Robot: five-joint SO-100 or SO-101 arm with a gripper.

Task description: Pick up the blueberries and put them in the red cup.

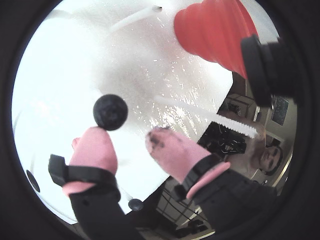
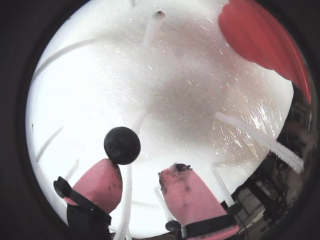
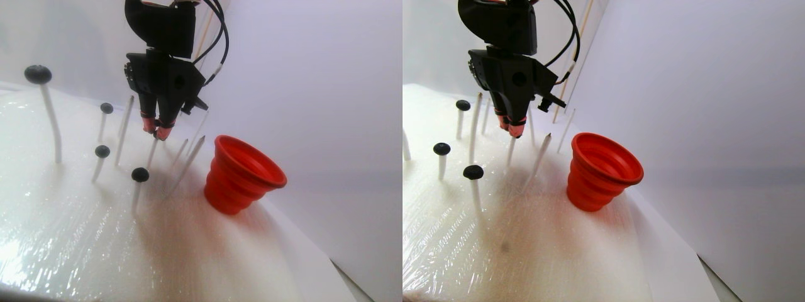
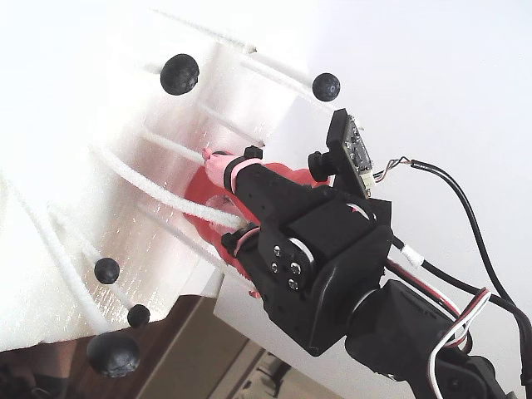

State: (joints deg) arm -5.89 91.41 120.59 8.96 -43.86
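**Lining up on a stalk-top berry**

Jaws stand apart and empty, the gripper point(image 2: 141, 175) just below one blueberry point(image 2: 122, 145) that touches the left pink fingertip point(image 2: 100, 177). Centre the berry between the pads before closing, then pull gently off its white stalk point(image 2: 131, 190). One red cup point(image 3: 242, 175) sits tilted on the white foam bed point(image 3: 75, 239). Blueberries on stalks: the fixed view shows five.

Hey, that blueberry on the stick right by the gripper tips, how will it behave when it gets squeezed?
The blueberry looks small and round, so it may roll out from between the pink fingertips. Its thin white stick will probably bend. The stained fingertip hints that berries squash easily.
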